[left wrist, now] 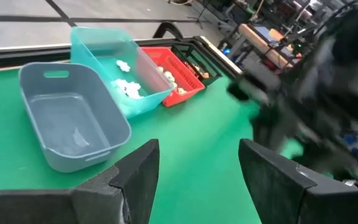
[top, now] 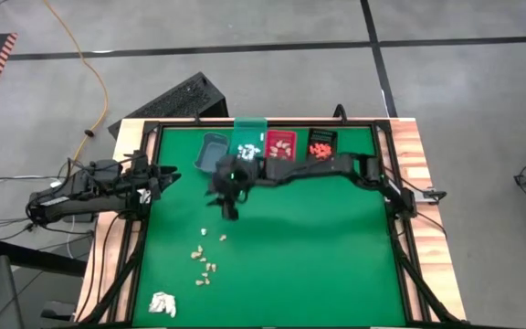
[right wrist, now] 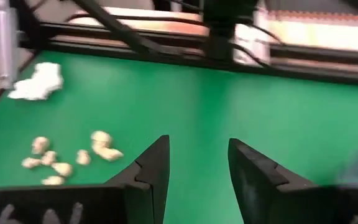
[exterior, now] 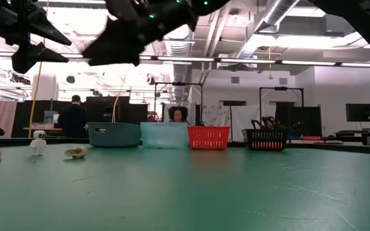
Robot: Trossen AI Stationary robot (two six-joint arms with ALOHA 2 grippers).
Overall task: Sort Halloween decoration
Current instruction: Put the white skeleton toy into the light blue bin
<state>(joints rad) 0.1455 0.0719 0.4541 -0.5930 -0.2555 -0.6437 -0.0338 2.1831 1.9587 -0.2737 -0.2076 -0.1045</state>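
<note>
Matt green table mat (top: pixel 318 247); smooth plastic grey bin (left wrist: pixel 67 121); wood-grain table edge (top: pixel 420 164).

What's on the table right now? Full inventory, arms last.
grey bin: one, grey, far edge of the mat, leftmost in the row, looks empty.
teal bin: one, teal, next to the grey one, white pieces inside.
red bin: one, red, third in the row, pale pieces inside.
black bin: one, black, rightmost in the row, orange pieces inside.
loose beige pieces: about a dozen, pale tan, scattered on the mat's near left part.
white papery wad: one, white, near left corner of the mat.
green mat: one, green, covers the table.
left gripper: jaws open, waiting at the mat's left edge.
right gripper: jaws open and empty, above the mat between bins and loose pieces.
</note>
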